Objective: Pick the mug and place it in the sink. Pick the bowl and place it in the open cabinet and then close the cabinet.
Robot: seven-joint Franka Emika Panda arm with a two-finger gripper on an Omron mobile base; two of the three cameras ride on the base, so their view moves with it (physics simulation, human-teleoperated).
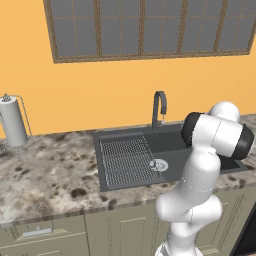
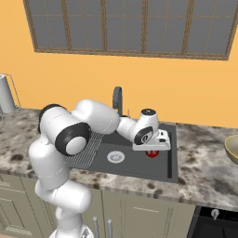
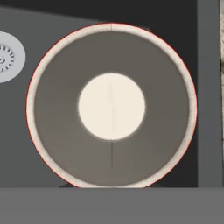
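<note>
The red mug (image 2: 152,154) hangs just under my hand, low inside the dark grey sink (image 2: 135,163), to the right of the round silver drain (image 2: 115,156). My gripper (image 2: 151,150) points straight down and is shut on the mug. In the hand view I look down into the mug (image 3: 111,105), with its pale rim, grey inside and whitish bottom, and with the sink floor (image 3: 30,144) and the drain (image 3: 6,57) around it. The tan bowl (image 2: 232,148) sits on the counter at the far right edge. The cabinet is below the counter.
The curved dark faucet (image 2: 117,100) stands behind the basin, close to my forearm. A ribbed drainboard (image 1: 125,160) fills the sink's left half. A paper towel roll (image 1: 12,122) stands on the counter at the far left. A dark appliance (image 2: 216,223) sits below the counter at the right.
</note>
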